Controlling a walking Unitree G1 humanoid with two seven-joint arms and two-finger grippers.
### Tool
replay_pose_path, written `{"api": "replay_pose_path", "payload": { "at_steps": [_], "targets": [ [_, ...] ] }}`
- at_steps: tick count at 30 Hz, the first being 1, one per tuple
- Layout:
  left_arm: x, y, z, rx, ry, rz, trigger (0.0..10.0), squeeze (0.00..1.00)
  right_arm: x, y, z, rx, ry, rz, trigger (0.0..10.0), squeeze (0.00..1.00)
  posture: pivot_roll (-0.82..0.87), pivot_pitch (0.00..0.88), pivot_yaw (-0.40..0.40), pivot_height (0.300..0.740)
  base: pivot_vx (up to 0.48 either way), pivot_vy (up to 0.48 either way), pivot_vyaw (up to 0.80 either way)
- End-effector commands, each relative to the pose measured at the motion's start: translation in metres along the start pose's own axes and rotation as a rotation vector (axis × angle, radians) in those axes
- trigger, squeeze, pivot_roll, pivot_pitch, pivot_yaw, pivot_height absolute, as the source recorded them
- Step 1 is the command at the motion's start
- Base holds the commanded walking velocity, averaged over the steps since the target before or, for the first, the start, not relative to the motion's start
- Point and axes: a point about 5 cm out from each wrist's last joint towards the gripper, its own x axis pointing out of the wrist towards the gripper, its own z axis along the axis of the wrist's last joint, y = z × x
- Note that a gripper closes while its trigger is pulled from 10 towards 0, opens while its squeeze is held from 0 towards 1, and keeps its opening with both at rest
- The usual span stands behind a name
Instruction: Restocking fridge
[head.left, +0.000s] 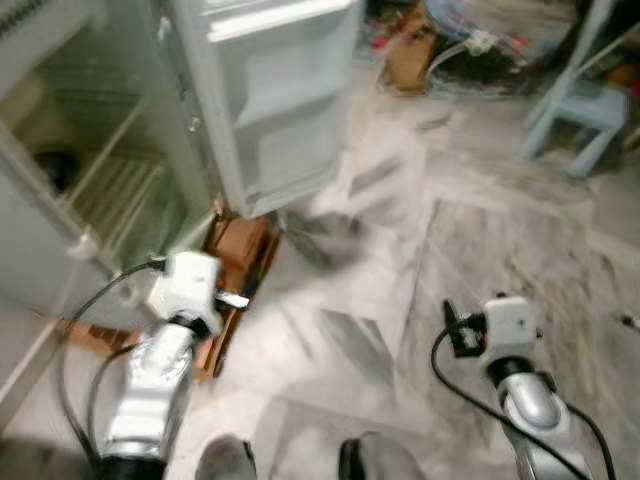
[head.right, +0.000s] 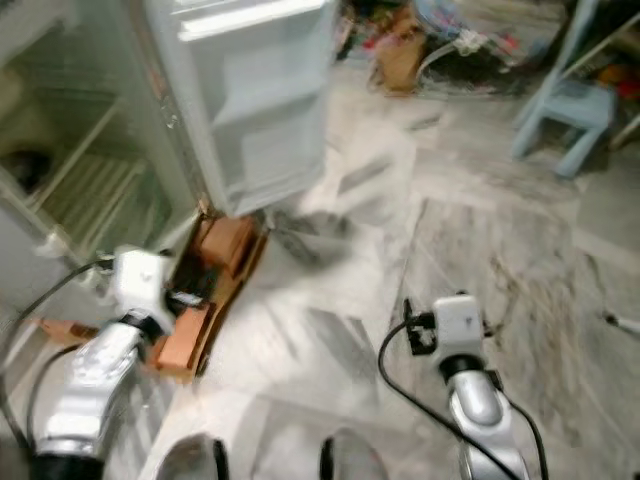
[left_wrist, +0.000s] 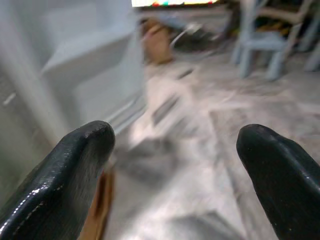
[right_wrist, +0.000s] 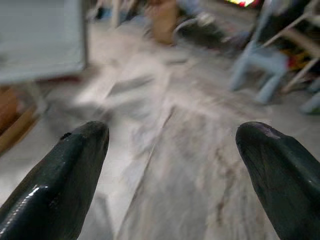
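**White fridge stands open, both arms empty**

White and wide open, the fridge (head.left: 110, 170) sits at the robot's left in the left eye view, its door (head.left: 275, 100) swung out toward the room so the wire shelves are reachable. A dark object rests deep on one shelf, too blurred to identify. A brown wooden stand sits under the fridge, at the foot of the door. The left arm's wrist reaches toward the stand; the right arm is held well apart over bare floor.

The right eye view gives the same layout, with a pale blue stool (head.right: 570, 110) and clutter far across the room. The whole picture is smeared, which suggests the robot is walking.

In the left wrist view, the left gripper (left_wrist: 175, 145) has its fingers (left_wrist: 75, 160) spread wide with nothing between them, pointed past the fridge door at the floor.

In the right wrist view, the right gripper (right_wrist: 172, 145) is likewise spread wide and empty, aimed across the floor toward the stool. Judging from this, no item has been picked up; restocking looks barely begun.
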Motion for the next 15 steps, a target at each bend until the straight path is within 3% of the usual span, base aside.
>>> {"api": "replay_pose_path", "payload": {
  "at_steps": [1, 6, 15],
  "targets": [
    [-0.001, 0.003, 0.002, 0.030, 0.010, 0.001, 10.0, 0.00, 0.009, 0.015, 0.018, 0.033, -0.057, 0.033, 10.0, 0.00, 0.01, 0.187, -0.039, 0.740, 0.465, 0.000, -0.80],
    [-0.004, 0.003, 0.001, 0.033, 0.020, 0.013, 10.0, 0.00, 0.015, 0.029, 0.036, 0.045, -0.117, 0.071, 10.0, 0.00, 0.00, 0.191, -0.039, 0.740, 0.468, 0.000, -0.80],
    [-0.008, -0.002, -0.007, 0.018, 0.053, 0.010, 10.0, 0.00, 0.011, 0.033, 0.027, 0.074, -0.072, 0.061, 10.0, 0.00, 0.00, 0.180, -0.047, 0.740, 0.480, 0.000, -0.80]
  ]
}}
